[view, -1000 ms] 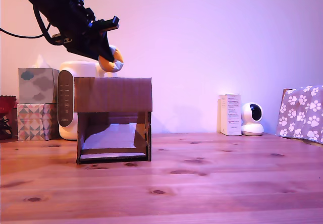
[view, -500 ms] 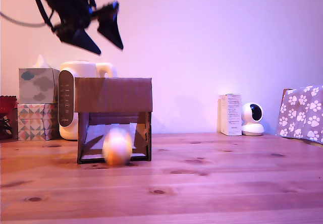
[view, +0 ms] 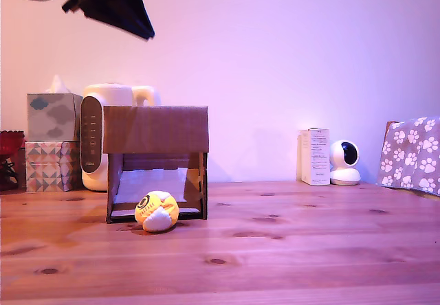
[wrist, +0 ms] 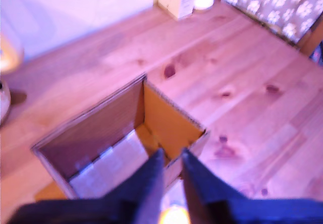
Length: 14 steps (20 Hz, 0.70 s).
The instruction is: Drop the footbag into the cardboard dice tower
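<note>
The footbag, yellow and white with a round dark mark, lies on the wooden table just in front of the lower opening of the cardboard dice tower. High above the tower's left part in the exterior view, my gripper is a single dark wedge near the frame's top. In the wrist view I look down into the tower's open top. The two fingers stand almost together with nothing between them. A blurred yellow patch, the footbag, shows below them.
Behind the tower stand a white appliance and two stacked tissue boxes. A white carton, a small white camera and a paw-print cloth are at the exterior view's right, with bare wooden table in front.
The footbag left the gripper, fell through the tower and rolled out to rest in front of its lower opening. The gripper opened, rose about straight up, and its fingers have since drawn together.
</note>
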Tool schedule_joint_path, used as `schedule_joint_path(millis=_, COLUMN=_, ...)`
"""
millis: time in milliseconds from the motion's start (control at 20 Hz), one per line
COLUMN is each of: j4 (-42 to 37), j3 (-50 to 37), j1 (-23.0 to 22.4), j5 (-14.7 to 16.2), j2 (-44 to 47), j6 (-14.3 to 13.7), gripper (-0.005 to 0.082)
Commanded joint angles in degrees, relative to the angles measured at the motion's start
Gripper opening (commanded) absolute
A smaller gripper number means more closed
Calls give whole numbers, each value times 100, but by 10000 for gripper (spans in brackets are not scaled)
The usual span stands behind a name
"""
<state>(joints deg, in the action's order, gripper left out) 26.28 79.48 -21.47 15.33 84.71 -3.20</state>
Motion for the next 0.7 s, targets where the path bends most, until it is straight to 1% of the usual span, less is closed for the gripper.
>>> schedule_joint_path(millis=0, j4=-424, j3=-544, j1=-46, j5=26, j2=-472, j6=35, gripper=-24)
schedule_joint_path(millis=150, j4=-1311, j3=-1491, j1=-44, j5=26, j2=-1005, j6=361, gripper=-24)
schedule_joint_path(millis=300, j4=-2181, j3=-2476, j1=-39, j5=24, j2=-1314, j6=516, gripper=-24)
schedule_joint_path(millis=450, j4=-3018, j3=-3377, j1=-46, j5=24, j2=-1530, j6=758, gripper=-24)
schedule_joint_path(millis=650, j4=-3735, j3=-4426, j1=-46, j5=20, j2=-1860, j6=1045, gripper=-24)
